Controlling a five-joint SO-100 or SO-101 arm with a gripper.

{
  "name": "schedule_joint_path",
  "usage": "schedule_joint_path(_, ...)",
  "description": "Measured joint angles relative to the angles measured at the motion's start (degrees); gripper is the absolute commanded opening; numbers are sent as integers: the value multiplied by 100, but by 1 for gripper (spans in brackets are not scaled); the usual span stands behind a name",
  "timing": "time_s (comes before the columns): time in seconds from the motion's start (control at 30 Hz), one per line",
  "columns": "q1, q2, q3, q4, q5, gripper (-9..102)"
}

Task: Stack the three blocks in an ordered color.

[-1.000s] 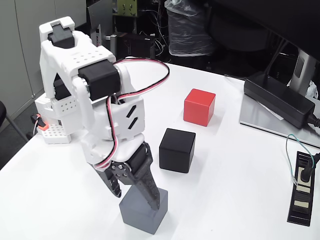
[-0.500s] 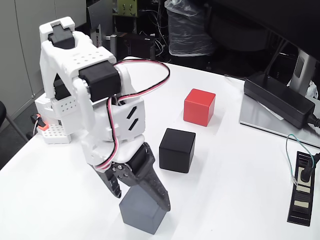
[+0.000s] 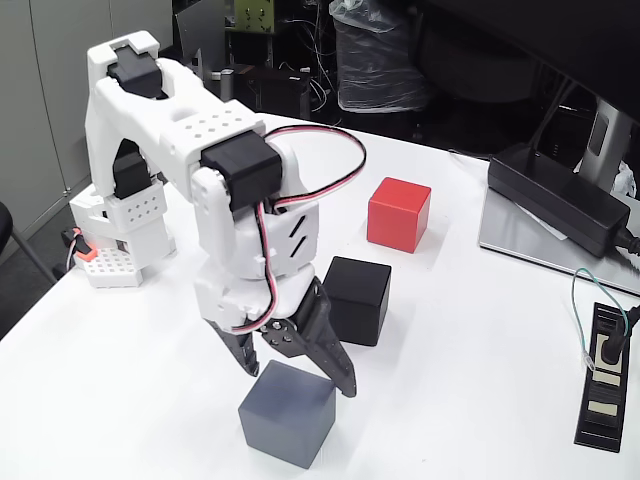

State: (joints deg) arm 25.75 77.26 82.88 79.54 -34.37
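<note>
White bench [image 3: 470, 330] carries all three cubes. The white arm's fingers [image 3: 298, 375] hang spread open just above the back of the grey block [image 3: 287, 428], holding nothing. That block sits nearest the camera. The black block [image 3: 357, 300] stands just behind the fingers, and the red block [image 3: 398, 214] lies farther back, apart from the black one.

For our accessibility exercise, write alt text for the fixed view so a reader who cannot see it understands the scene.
A white robot arm's open gripper hangs just above a grey block at the near edge of a white table. A black block and a red block sit farther back, with a black power adapter at right.
</note>
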Motion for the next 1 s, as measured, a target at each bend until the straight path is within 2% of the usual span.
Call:
schedule_joint_path(0.33,44,0,44,-9,0,37)
schedule_joint_path(0.5,378,0,44,-9,0,37)
schedule_joint_path(1.0,510,-562,18,0,0,25)
